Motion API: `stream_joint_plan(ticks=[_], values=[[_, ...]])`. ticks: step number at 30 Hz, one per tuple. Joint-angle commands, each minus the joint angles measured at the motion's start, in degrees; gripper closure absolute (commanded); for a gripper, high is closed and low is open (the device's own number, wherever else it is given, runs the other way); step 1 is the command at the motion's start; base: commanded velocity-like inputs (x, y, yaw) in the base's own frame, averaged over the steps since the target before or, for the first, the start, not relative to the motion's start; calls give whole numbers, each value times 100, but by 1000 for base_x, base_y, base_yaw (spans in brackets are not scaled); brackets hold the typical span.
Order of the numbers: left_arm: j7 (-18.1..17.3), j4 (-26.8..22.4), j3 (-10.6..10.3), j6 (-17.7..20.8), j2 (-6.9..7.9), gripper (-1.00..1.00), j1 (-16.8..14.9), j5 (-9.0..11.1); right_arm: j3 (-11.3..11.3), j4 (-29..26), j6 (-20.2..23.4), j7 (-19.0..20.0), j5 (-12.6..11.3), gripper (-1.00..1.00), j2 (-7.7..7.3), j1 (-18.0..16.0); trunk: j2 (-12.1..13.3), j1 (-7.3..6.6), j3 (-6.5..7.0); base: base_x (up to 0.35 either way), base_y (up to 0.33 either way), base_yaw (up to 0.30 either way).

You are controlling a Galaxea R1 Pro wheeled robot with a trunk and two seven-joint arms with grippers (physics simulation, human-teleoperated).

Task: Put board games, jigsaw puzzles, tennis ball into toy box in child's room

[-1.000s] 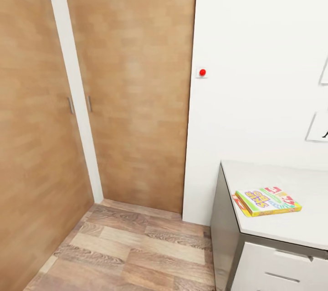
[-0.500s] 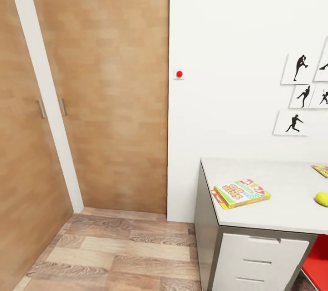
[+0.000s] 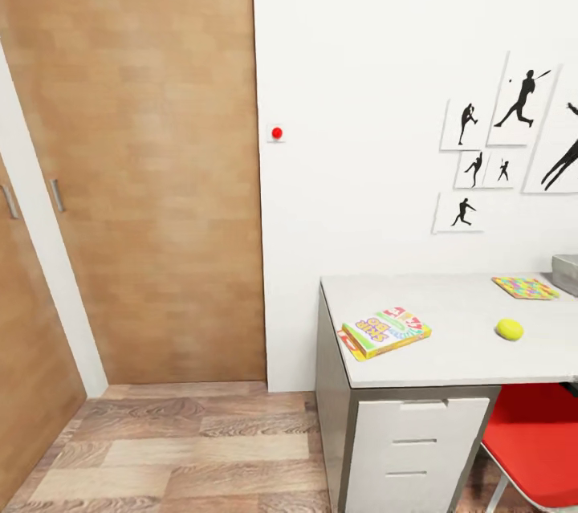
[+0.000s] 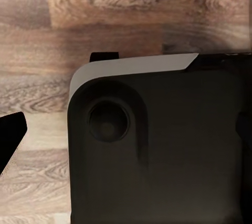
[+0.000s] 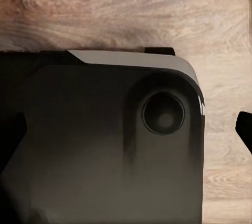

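**Status: worktop in view, arms stowed over the base**

In your head view, the worktop stands against the white wall at the right. A board game with green, white and red print lies near the worktop's left end, resting partly on a second flat box whose red-yellow edge shows beneath it. The tennis ball sits to its right, well apart. One jigsaw puzzle lies flat farther back, just beside the corner of the grey toy box at the frame edge. A red chair is tucked below the worktop, beside white drawers.

Both wrist views look down on the robot's dark base over the wood-plank floor. You cannot tell the state of either arm's fingers.
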Motion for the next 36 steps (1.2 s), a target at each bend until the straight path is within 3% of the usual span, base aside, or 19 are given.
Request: stream_joint_plan(ticks=[1,20,26,36], values=[[-1,1,-4,-17,0,-100,-1,-2,0,0,-18,7,-7,-100,0,-1,-3,0,-2,0,0,-276],[27,3,6,-28,35,-100,-1,5,-16,0,-35,5,-7,-100,-3,-1,-3,0,46,0,0,-277],[27,2,5,-28,29,-100,-1,2,-26,40,-448,1,-15,-100,-31,-1,-3,0,47,0,0,-279],[27,5,5,-28,35,-100,-1,2,-27,52,-550,6,-9,-100,-20,-1,-3,0,47,0,0,-280]])
